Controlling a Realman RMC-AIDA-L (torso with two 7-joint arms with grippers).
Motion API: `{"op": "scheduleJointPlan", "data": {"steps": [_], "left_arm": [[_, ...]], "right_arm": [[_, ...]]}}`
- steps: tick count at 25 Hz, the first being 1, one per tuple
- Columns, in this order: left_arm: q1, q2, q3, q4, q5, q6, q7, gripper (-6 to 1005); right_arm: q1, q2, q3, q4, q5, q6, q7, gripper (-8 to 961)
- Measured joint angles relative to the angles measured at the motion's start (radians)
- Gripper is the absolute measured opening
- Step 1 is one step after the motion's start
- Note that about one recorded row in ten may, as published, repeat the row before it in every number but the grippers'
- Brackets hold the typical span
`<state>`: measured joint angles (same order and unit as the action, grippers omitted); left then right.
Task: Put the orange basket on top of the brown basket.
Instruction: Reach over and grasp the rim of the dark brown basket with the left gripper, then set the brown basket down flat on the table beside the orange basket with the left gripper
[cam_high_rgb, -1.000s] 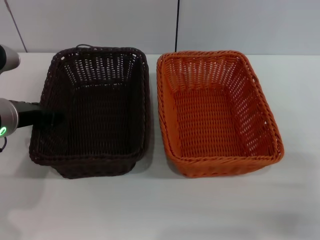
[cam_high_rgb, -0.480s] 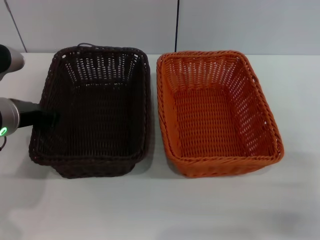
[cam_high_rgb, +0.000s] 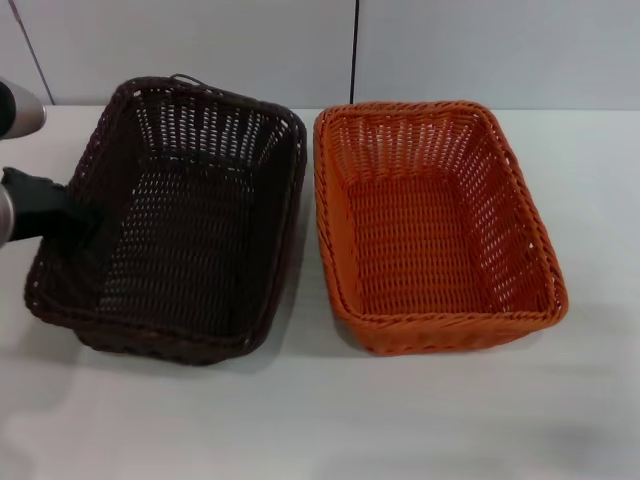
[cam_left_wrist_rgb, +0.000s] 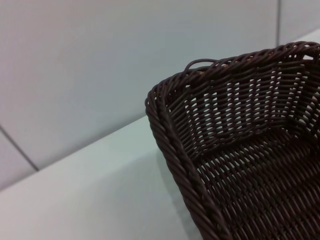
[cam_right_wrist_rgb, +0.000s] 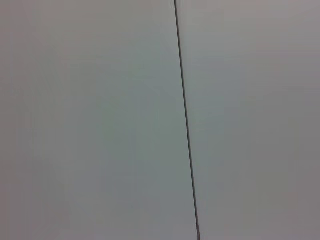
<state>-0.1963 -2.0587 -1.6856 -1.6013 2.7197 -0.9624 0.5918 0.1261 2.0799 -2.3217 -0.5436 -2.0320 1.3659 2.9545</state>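
You had the L gripper (cam_high_rgb: 70, 222) clamped on the brown basket (cam_high_rgb: 180, 250) rim, left side tipped up; orange basket (cam_high_rgb: 430, 225) sat untouched alongside.

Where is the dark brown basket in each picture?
Head view: the brown basket fills the left half, tilted, beside the orange basket, with the left pincer at its left rim.
Left wrist view: its corner and rim fill the lower right.
Right wrist view: not there.
Shared landmark: the basket's braided rim.
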Motion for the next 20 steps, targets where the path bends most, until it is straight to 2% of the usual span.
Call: {"op": "scheduleJointPlan", "data": {"steps": [2, 4, 5, 9, 12, 14, 20], "left_arm": [[-0.009, 0.000, -0.049, -0.004, -0.058, -0.036, 0.095, 278], [-0.024, 0.001, -0.143, -0.016, -0.174, -0.110, 0.275, 278], [-0.024, 0.001, -0.143, -0.016, -0.174, -0.110, 0.275, 278], [-0.079, 0.002, -0.269, -0.056, -0.274, -0.268, 0.468, 277], [-0.110, 0.003, -0.303, -0.065, -0.277, -0.324, 0.516, 269], [-0.166, 0.003, -0.353, -0.065, -0.286, -0.409, 0.585, 264], [-0.230, 0.004, -0.386, -0.054, -0.295, -0.487, 0.666, 206]], "right_arm": [[0.000, 0.000, 0.001, -0.002, 0.000, 0.001, 0.000, 574], [0.000, 0.000, 0.000, -0.005, 0.000, 0.005, 0.000, 573], [0.000, 0.000, 0.000, -0.005, 0.000, 0.005, 0.000, 572], [-0.003, 0.000, -0.003, -0.016, -0.001, 0.014, 0.000, 571], [-0.005, 0.001, -0.003, -0.019, -0.002, 0.020, 0.000, 569], [-0.010, 0.003, -0.011, -0.021, -0.002, 0.038, 0.000, 569], [-0.026, 0.006, -0.021, -0.027, -0.001, 0.060, 0.000, 566]]}}
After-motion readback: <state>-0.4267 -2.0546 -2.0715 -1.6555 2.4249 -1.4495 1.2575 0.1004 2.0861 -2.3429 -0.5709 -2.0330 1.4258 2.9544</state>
